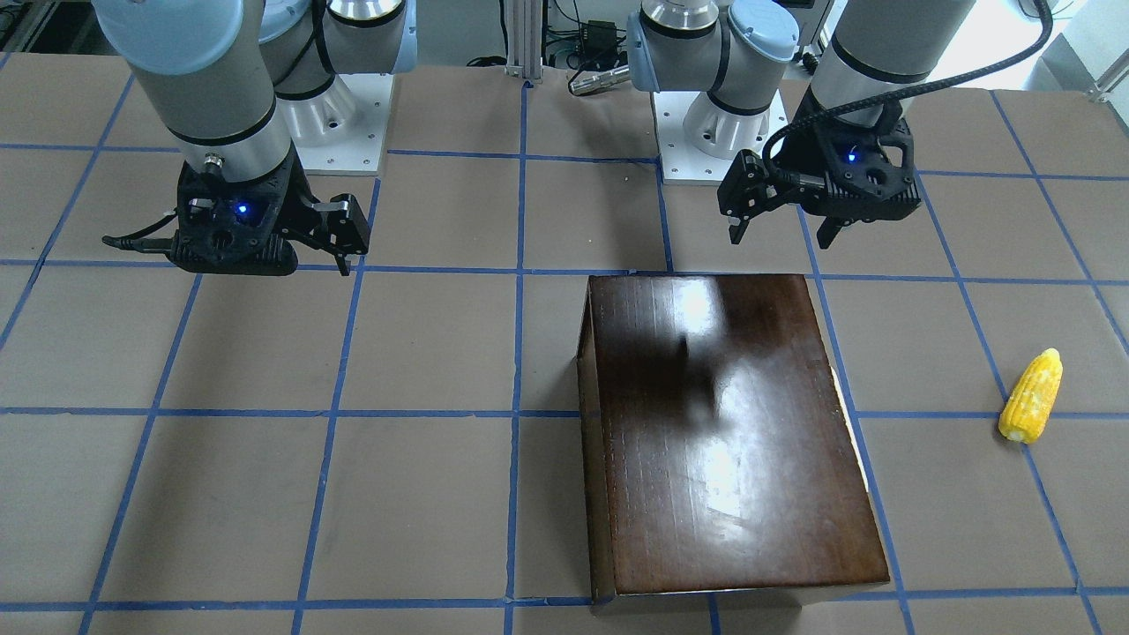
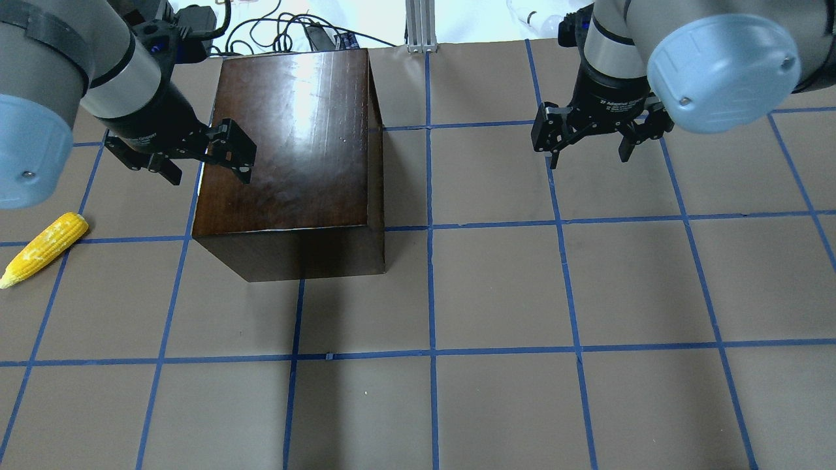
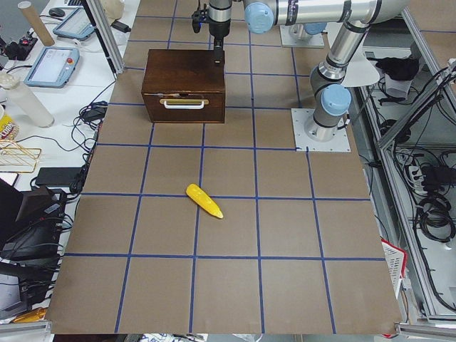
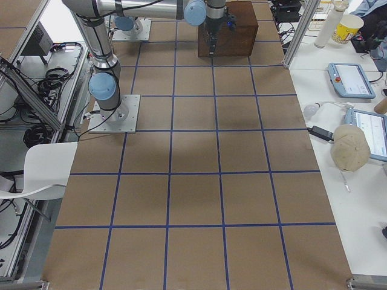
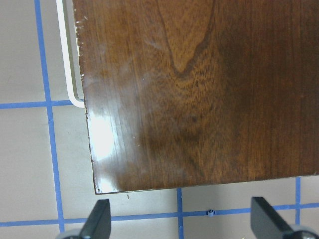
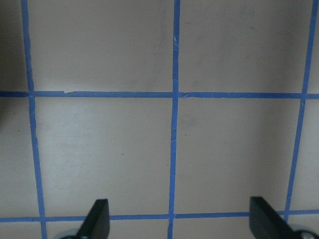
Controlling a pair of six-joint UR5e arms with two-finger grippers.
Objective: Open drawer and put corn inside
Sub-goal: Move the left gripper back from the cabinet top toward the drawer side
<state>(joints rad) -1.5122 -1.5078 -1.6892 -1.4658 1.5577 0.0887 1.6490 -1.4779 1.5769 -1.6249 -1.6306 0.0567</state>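
I see the brown tabletop [image 2: 496,405] with blue tape lines, and on its left half the glossy dark box [image 2: 287,137]. The drawer [image 3: 184,107] sits flush in the box's left face, its whitish handle [image 5: 67,64] sticking out. My left end effector [image 2: 209,175] hangs above the box's left top edge, fingers spread apart and holding nothing. My right end effector [image 2: 588,158], also spread wide, hangs over bare tabletop well right of the box. The corn [image 2: 42,250] lies flat on the tabletop, left of the box and apart from it, left of and farther away than the left end effector.
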